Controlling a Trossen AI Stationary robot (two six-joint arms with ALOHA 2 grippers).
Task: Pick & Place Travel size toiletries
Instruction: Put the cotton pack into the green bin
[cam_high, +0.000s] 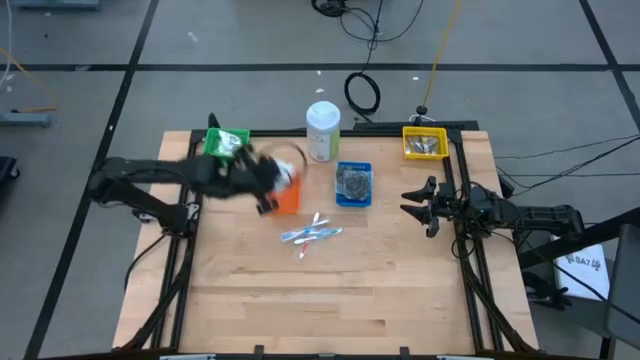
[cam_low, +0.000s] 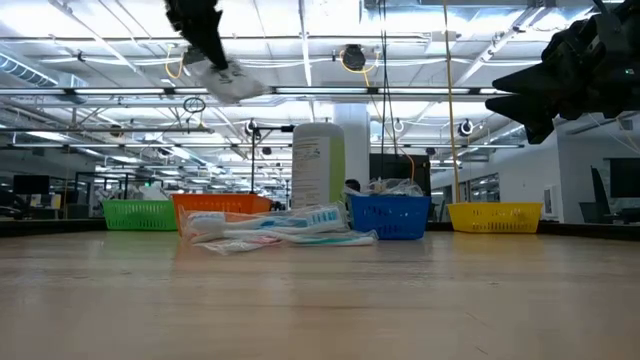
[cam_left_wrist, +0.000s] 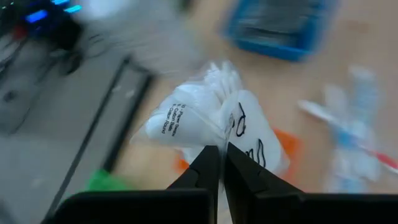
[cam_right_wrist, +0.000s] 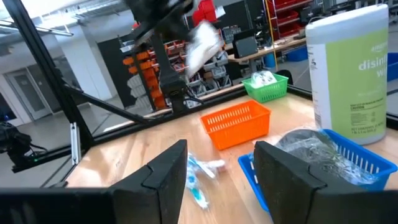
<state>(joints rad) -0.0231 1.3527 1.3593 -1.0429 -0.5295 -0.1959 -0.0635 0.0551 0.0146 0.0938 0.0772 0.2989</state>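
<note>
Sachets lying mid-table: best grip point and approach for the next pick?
Take the sachets from straight above, at the middle where the flat packets cross. They lie flat and low on the table, so a side approach has nothing to bite. The orange tray sits behind them, so stay on the open front side. The right gripper is open and idle; the left gripper holds a clear bag.

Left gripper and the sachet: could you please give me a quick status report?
Left gripper shut on clear sachet, aloft above orange tray. Right gripper open, parked at right table edge. Nothing in the way.

Bright overhead light; motion blur smears the left end effector (cam_high: 268, 190).
</note>
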